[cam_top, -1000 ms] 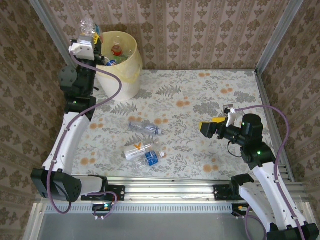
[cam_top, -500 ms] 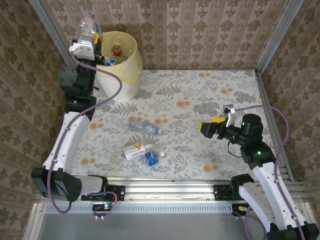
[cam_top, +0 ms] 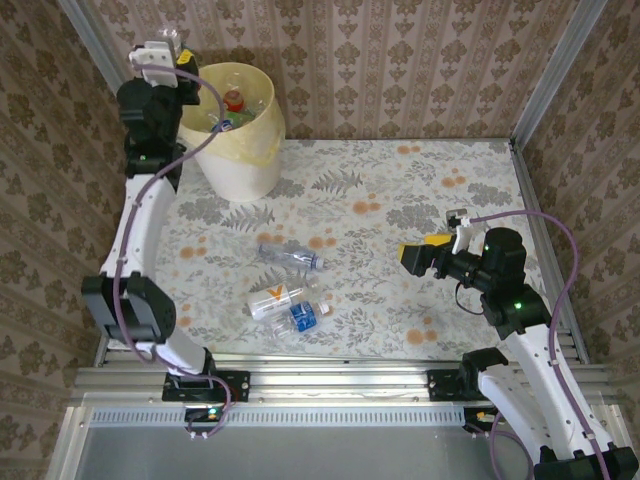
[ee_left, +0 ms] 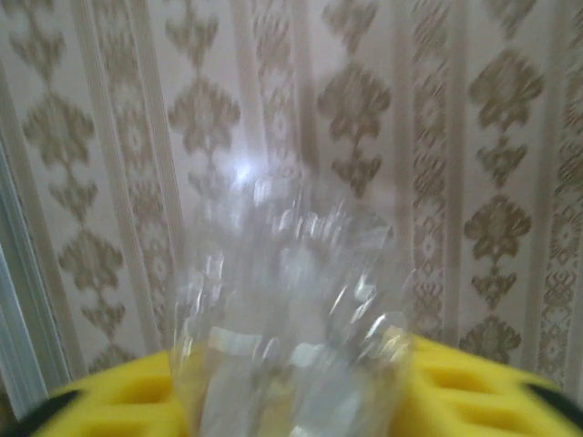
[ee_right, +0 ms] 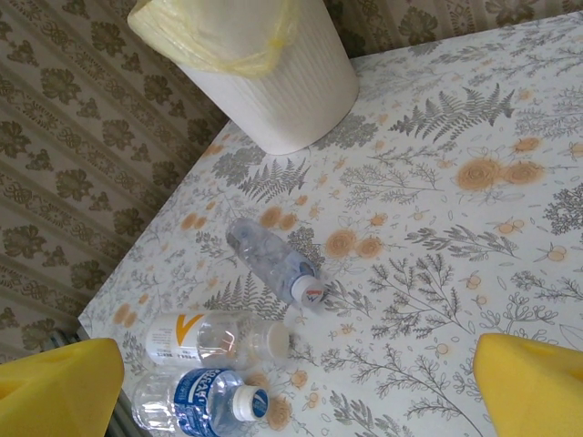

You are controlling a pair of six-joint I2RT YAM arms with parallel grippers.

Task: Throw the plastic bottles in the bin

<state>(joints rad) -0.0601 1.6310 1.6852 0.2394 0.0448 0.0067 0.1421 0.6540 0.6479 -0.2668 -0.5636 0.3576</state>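
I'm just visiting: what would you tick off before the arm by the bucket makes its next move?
1. Clear bottle sits between the left fingers: ok.
2. Grip tight on it: cannot tell.
3. Bottle above the mouth of the bin: cannot tell; the top view puts it by the left rim.
4. Bin has room: ok.
5. Right fingers open and empty: ok.
6. Table cleared: not ok; three bottles lie there.
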